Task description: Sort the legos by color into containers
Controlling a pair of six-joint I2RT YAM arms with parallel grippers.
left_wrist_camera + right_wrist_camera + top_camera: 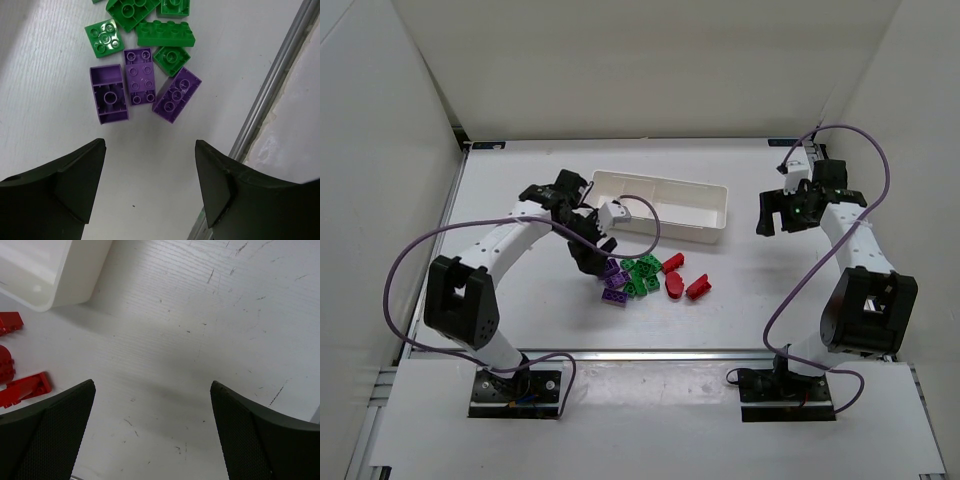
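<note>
The legos lie in a loose pile on the table in front of the long white tray (660,205): purple bricks (613,282) at the left, green bricks (640,275) in the middle, red bricks (678,277) at the right. No brick shows inside the tray. My left gripper (590,262) is open and empty, just left of the purple bricks. In the left wrist view three purple bricks (139,76) lie ahead of the open gripper (150,165), with green bricks (165,33) beyond. My right gripper (776,222) is open and empty, right of the tray.
The right wrist view shows the tray's corner (50,270) and three red bricks (25,388) at the left edge, with scuffed table under the open gripper (152,405). A metal rail (270,95) runs along the table's front edge. White walls enclose the table.
</note>
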